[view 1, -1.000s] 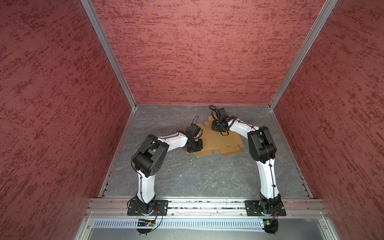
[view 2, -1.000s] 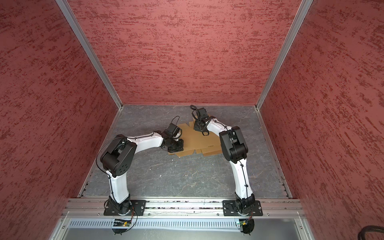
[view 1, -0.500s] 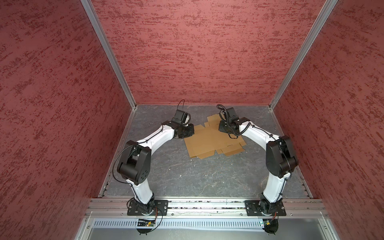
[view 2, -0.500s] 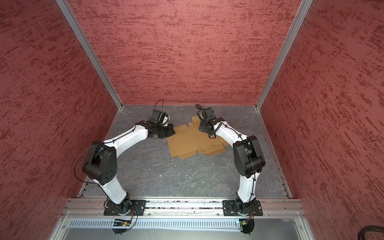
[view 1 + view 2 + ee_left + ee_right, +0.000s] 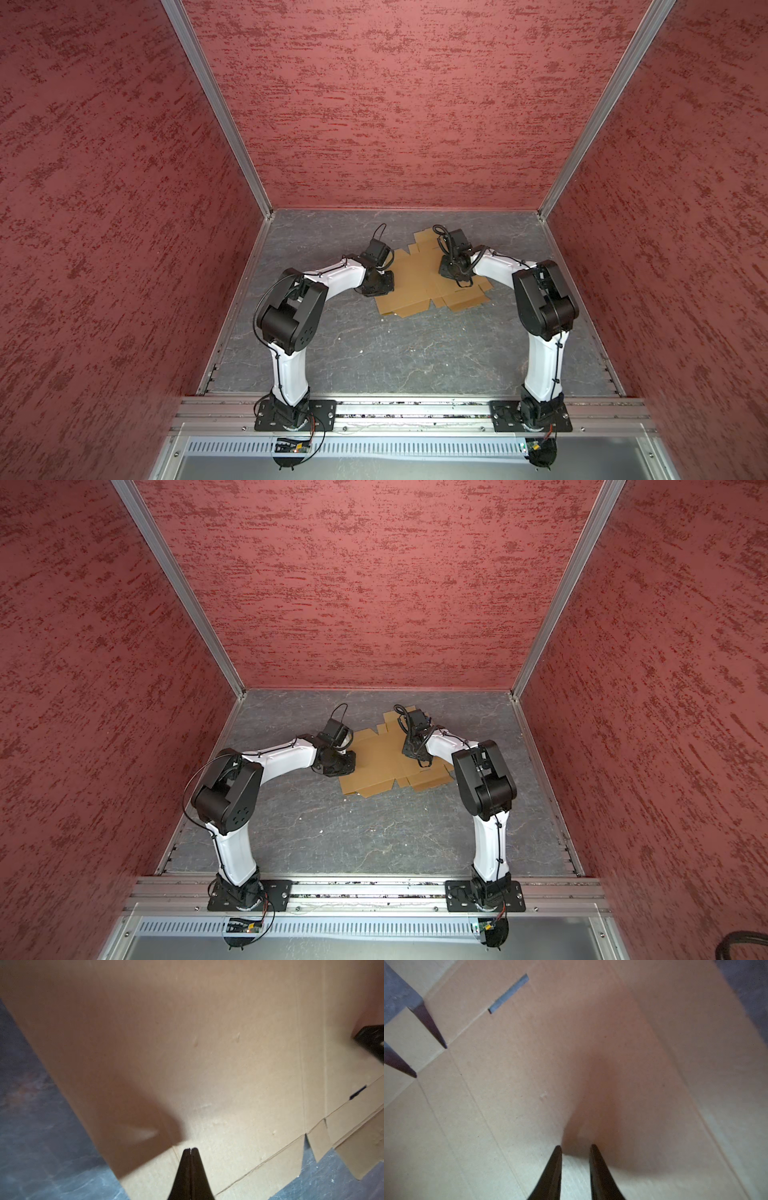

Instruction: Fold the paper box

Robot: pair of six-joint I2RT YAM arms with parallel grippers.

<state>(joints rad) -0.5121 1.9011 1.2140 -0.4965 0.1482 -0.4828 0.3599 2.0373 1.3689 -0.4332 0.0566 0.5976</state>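
Paper box (image 5: 419, 286): flat and unfolded on the grey worktop (image 5: 374, 353), toward the far middle, no wall raised yet. Left gripper (image 5: 190, 1150): tips pressed together, nothing between them, low over the sheet's near-left part beside a crease. Right gripper (image 5: 576, 1147): parted narrowly, empty, low over the main panel on the far-right side, away from the slot (image 5: 508, 993). Contact with the cardboard: cannot tell for either. Probably the start of the first fold. Pin the base panel with the closed left tips just inside a score line, not on it. Work the right tips under a free flap edge, then lift slowly along the crease. Keep pressure even, or expect the whole sheet to skid.
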